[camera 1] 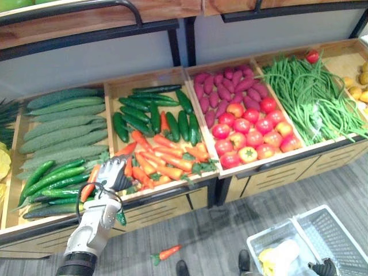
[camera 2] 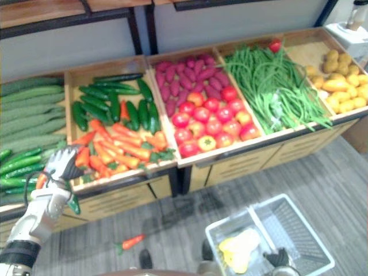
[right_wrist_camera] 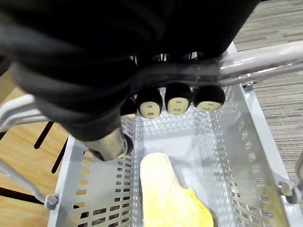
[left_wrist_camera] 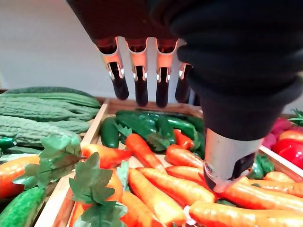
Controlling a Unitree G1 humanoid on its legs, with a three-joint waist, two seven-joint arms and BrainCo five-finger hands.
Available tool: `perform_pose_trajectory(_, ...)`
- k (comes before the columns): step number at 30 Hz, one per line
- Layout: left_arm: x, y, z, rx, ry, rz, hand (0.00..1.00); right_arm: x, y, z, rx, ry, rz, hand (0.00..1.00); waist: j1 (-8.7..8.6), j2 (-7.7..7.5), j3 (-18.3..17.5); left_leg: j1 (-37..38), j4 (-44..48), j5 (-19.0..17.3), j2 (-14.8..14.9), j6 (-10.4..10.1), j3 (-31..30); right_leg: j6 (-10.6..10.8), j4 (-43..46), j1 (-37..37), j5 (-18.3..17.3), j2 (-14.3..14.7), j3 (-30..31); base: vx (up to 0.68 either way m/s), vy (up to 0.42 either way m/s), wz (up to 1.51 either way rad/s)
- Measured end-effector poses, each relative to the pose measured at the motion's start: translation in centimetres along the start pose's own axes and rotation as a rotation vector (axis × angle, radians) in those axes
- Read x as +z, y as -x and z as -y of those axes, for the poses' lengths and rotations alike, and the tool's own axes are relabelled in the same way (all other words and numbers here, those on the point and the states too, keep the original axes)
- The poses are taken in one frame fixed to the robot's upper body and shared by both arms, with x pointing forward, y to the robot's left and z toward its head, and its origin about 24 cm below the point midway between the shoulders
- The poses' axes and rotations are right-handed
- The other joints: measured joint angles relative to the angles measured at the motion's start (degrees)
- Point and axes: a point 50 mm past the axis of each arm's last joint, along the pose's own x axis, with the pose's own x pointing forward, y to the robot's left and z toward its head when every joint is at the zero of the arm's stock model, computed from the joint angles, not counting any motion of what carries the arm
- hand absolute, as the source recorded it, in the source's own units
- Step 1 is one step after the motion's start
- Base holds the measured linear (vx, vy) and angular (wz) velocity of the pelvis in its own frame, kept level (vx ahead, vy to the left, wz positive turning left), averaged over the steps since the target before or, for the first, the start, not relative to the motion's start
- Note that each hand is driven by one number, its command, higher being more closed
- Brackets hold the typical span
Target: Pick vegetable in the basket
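Two hands: the left hand (camera 1: 113,174) is at the front edge of the carrot crate, the right hand (right_wrist_camera: 176,100) at the basket (right_wrist_camera: 236,142).
Left hand: its fingers (left_wrist_camera: 141,90) hang straight and hold nothing, just above the carrots (left_wrist_camera: 158,194).
Right hand: its fingers are curled round the basket's handle (right_wrist_camera: 255,59).
Basket: grey and perforated, low in front of the produce stand, well apart from the carrots.
Basket contents: one pale yellow vegetable (right_wrist_camera: 168,198) lies on the bottom.
Stray carrot (camera 1: 168,253): on the floor in front of the stand, between the crate and the basket.
Crate neighbours: dark cucumbers (camera 1: 152,106) share the carrot crate at the back; ridged gourds (camera 1: 63,126) lie to the left, tomatoes (camera 1: 253,132) and green beans (camera 1: 305,100) to the right.
Left wrist view: makes plain the gap between fingertips and carrots, which the eye views leave unclear.
Right wrist view: shows the grip on the handle.
Right eye view: takes in more of the yellow produce (camera 2: 339,86) at the far right.
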Motion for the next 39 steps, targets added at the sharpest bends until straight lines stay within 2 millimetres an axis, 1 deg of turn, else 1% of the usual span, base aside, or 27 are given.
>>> perform_pose_trajectory(4, -0.1, 0.0, 0.0, 0.000, -0.004, -0.010, 1.00, 0.0, 0.0, 0.0, 0.001, 0.000, -0.002, 1.00, -0.01, -0.03, -0.13, 0.10, 0.00, 0.05, 0.02, 0.08, -0.10, 0.05, 0.04, 0.11, 0.11, 0.08, 0.00, 0.00, 0.000, 0.00)
perform_pose_trajectory(5, -0.1, 0.0, 0.0, -0.001, -0.005, -0.013, 0.00, 0.0, 0.0, 0.0, 0.001, 0.000, -0.002, 1.00, 0.00, -0.04, -0.14, 0.38, 0.00, 0.03, 0.02, 0.09, -0.12, 0.05, 0.04, 0.34, 0.11, 0.09, 0.00, 0.00, 0.000, 0.00)
perform_pose_trajectory(15, -0.2, 0.0, 0.0, 0.000, -0.006, -0.013, 0.00, -0.1, 0.1, -0.1, 0.006, 0.007, -0.003, 1.00, 0.00, -0.60, -0.63, 0.74, 0.00, -0.01, -0.06, 0.15, -0.40, 0.07, -0.04, 0.83, 0.04, -0.02, -0.10, 0.00, 0.000, 0.00)
perform_pose_trajectory(20, 0.0, 0.0, 0.1, -0.011, -0.042, 0.009, 0.00, -0.2, 0.1, -0.2, 0.006, 0.010, -0.002, 1.00, -0.04, -0.64, -0.66, 0.74, -0.01, 0.03, -0.08, 0.21, -0.38, 0.12, -0.12, 0.80, 0.01, -0.05, -0.06, 0.00, 0.000, 0.00)
perform_pose_trajectory(26, 0.3, 0.4, 2.3, -0.133, -0.101, 0.075, 0.00, 0.1, 0.1, -0.4, 0.000, 0.024, 0.011, 1.00, -0.14, -0.75, -0.69, 0.59, 0.00, -0.08, -0.05, 0.13, 0.28, 0.14, -0.04, 0.07, 0.03, -0.01, 0.65, 0.00, 0.000, -0.06)
perform_pose_trajectory(27, 0.3, 0.5, 2.9, -0.178, -0.144, 0.110, 0.00, 0.3, 0.0, -0.4, -0.001, 0.024, 0.018, 1.00, -0.05, -0.77, -0.69, 0.60, 0.00, -0.17, -0.02, 0.14, 1.04, 0.22, 0.08, -0.32, 0.10, 0.07, 1.41, 0.00, -0.002, -0.20)
perform_pose_trajectory(28, 0.4, 0.5, 3.2, -0.198, -0.167, 0.127, 0.00, 0.5, 0.0, -0.4, -0.001, 0.024, 0.021, 1.00, -0.08, -0.77, -0.69, 0.60, 0.00, -0.19, -0.03, 0.14, 1.29, 0.23, 0.12, -0.45, 0.13, 0.08, 1.64, 0.00, -0.008, -0.23)
perform_pose_trajectory(30, 0.7, 0.2, 3.7, -0.235, -0.198, 0.170, 0.00, 0.7, -0.1, -0.4, -0.005, 0.024, 0.030, 1.00, -0.05, -0.86, -0.63, 0.56, 0.00, -0.40, 0.05, 0.05, 2.59, 0.30, 0.42, -1.32, 0.24, 0.23, 2.90, 0.00, -0.010, -0.25)
perform_pose_trajectory(34, 1.2, -0.5, 4.1, -0.255, -0.251, 0.209, 0.00, 1.4, -0.2, -0.4, -0.010, 0.017, 0.051, 1.00, -0.19, -0.97, -0.52, 0.35, 0.00, -0.80, 0.27, -0.20, 4.69, 0.45, 1.14, -3.16, 0.25, 0.59, 4.80, 0.00, -0.012, -0.29)
perform_pose_trajectory(35, 1.1, -0.7, 4.1, -0.257, -0.256, 0.207, 0.00, 1.6, -0.3, -0.4, -0.010, 0.019, 0.060, 1.00, -0.80, -0.99, -0.41, 0.26, 0.01, -0.89, 0.38, -0.28, 5.19, 0.47, 1.18, -3.59, 0.23, 0.76, 5.23, 0.00, -0.015, -0.23)
perform_pose_trajectory(39, 1.4, -1.7, 3.8, -0.248, -0.272, 0.210, 0.00, 2.3, -0.4, -0.2, -0.025, 0.013, 0.084, 1.00, -1.49, -1.01, 0.18, -1.35, 1.59, -1.77, 0.78, -0.30, 6.39, 0.38, 1.64, -5.54, 0.32, 1.01, 6.52, 0.02, -0.027, -0.20)
